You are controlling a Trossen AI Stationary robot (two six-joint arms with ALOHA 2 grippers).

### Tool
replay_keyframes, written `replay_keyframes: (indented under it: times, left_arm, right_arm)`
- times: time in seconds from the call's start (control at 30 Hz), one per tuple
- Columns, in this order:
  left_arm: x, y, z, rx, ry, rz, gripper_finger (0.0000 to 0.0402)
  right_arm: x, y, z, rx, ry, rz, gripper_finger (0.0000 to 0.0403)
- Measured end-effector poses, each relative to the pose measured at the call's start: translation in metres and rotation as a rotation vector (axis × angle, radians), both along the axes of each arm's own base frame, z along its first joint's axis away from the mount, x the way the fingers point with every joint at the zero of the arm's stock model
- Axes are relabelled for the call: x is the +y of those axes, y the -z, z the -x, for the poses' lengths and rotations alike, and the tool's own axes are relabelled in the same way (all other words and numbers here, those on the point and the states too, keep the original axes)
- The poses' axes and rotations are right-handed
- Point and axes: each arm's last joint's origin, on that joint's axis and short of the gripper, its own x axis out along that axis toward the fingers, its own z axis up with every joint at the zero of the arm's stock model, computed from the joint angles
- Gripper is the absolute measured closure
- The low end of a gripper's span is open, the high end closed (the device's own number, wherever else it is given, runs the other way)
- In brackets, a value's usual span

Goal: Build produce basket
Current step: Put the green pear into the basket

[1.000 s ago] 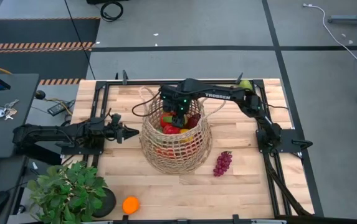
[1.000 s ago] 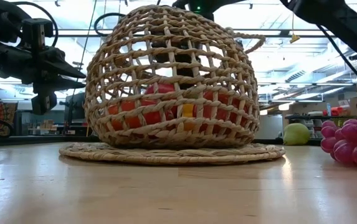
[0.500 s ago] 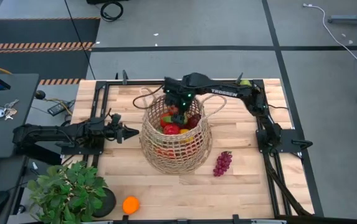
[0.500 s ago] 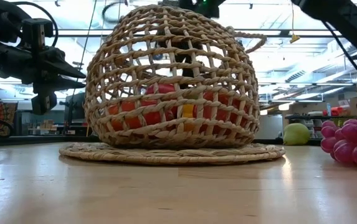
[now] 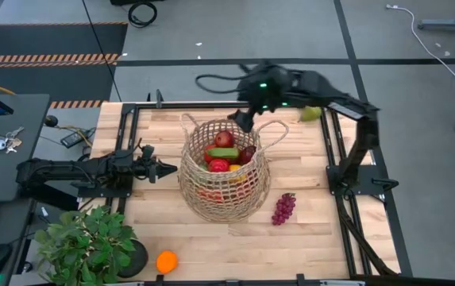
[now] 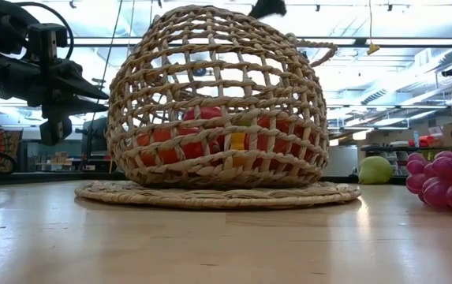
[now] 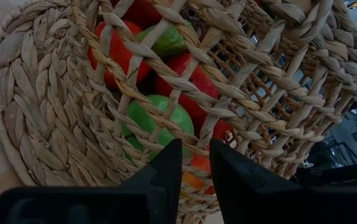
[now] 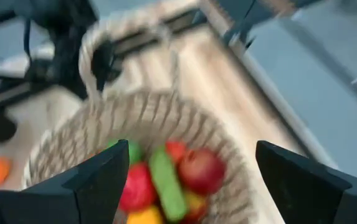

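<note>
Nearest the front table edge, in the overhead view: a small round orange fruit [image 5: 166, 260] on the pale wooden tabletop [image 5: 306, 238], just beside a leafy green potted plant [image 5: 88, 242] at the front left corner. Further in, right of centre, a bunch of purple toy grapes [image 5: 283, 208] lying alone on the wood, near the basket but not touching it.

At the middle of the table, a large tan open-weave wicker basket [image 5: 225, 179] with a rounded belly and two thin loop handles, seated on a flat round woven mat [image 6: 218, 193]. Inside it, a pile of toy produce — a red apple [image 5: 225, 140] on top, a green cucumber [image 5: 221, 152] beside it, another red fruit [image 5: 218, 165] below, with orange and yellow pieces glimpsed through the weave.

To the left of the basket, the left gripper [image 5: 167, 168] held low and level, fingers slightly open on nothing, tips pointing at the basket wall and just short of it. From its own camera, the weave filling the frame, with a green apple [image 7: 159, 122] and red fruit showing through the gaps.

Beyond the basket, raised above its far rim, the right gripper [image 5: 241, 121] — fingers spread wide, empty, looking down into the basket's open mouth.

At the far right corner of the table, a green pear [image 5: 311, 113] resting apart from everything else.
</note>
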Motion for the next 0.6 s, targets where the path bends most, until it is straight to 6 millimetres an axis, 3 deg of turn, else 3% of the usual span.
replay_keyframes:
  times: [0.17,0.37,0.47,0.6]
  left_arm:
    - [0.000,0.000,0.000,0.000,0.000,0.000,0.0311]
    - [0.000,0.000,0.000,0.000,0.000,0.000,0.0310]
    - [0.000,0.000,0.000,0.000,0.000,0.000,0.0311]
    - [0.000,0.000,0.000,0.000,0.000,0.000,0.0312]
  right_arm:
    - [0.026,-0.041,0.033,-0.157,0.100,0.169,0.0050]
    - [0.074,-0.082,0.064,-0.324,0.107,0.455,0.0051]
    - [0.091,-0.094,0.083,-0.344,0.142,0.551,0.0053]
    - [0.100,-0.094,0.105,-0.292,0.186,0.570,0.0054]
